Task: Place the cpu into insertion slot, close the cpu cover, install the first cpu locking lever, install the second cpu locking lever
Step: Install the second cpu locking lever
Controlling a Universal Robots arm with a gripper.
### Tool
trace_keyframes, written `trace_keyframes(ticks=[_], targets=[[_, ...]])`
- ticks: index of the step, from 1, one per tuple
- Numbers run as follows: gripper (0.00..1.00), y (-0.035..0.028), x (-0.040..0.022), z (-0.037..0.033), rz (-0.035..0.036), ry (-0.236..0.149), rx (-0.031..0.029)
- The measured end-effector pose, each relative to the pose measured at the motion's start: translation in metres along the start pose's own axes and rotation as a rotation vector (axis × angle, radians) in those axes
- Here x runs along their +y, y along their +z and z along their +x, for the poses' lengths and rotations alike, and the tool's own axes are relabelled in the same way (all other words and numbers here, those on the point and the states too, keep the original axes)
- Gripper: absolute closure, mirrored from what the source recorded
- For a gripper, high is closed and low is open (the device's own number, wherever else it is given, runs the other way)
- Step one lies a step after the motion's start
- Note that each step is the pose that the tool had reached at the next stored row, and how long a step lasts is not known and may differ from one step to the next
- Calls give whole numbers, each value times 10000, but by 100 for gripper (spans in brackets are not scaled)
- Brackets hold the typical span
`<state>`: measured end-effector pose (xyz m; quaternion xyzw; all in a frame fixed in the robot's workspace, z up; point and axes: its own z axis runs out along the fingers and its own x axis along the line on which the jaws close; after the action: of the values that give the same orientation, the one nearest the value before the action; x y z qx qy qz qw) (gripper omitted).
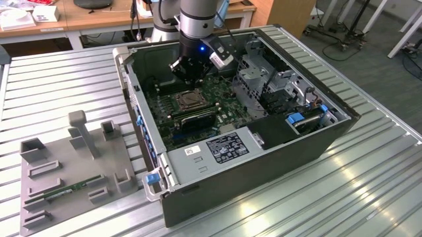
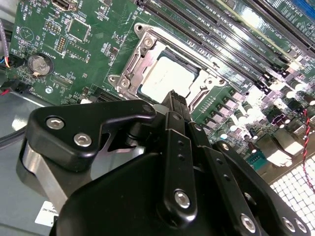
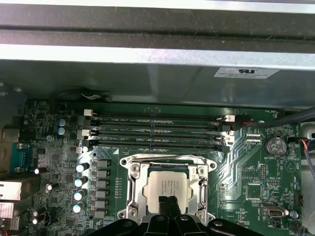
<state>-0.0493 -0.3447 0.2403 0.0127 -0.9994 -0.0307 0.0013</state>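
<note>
The cpu (image 3: 166,185) lay seated in the insertion slot (image 3: 134,183), the cpu cover (image 2: 149,42) apparently down around it. The end effector (image 2: 173,101) hovered just above, fingers together, gripping nothing. Levers should be pressed squarely, without slipping. The exterior view alone showed the computer case (image 1: 264,158) on the surface (image 1: 369,187).

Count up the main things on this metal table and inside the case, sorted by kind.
Computer case: 1
Grey tray: 1
Memory stick lying on the tray: 1
Processor chip in its socket: 1
Total: 4
</note>
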Motion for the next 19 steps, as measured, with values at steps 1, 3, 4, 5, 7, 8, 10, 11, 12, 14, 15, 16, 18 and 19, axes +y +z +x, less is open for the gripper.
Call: trace_keyframes(ticks=[1,3,4,5,7,8,10,11,12,14,15,16,18,19], targets=[[89,0,0,0,0,0,0],[89,0,0,0,0,0,0],[89,0,0,0,0,0,0],[89,-1,0,0,1,1,0],[89,-1,0,0,0,0,0],[89,-2,0,0,0,0,0],[89,-9,0,0,5,0,2],[89,-11,1,0,2,0,1],[89,-11,1,0,-1,0,-1],[89,-21,1,0,1,0,0],[89,-31,2,0,1,0,0],[89,-31,2,0,0,0,0],[89,-32,2,0,0,0,0],[89,-36,2,0,4,0,2]])
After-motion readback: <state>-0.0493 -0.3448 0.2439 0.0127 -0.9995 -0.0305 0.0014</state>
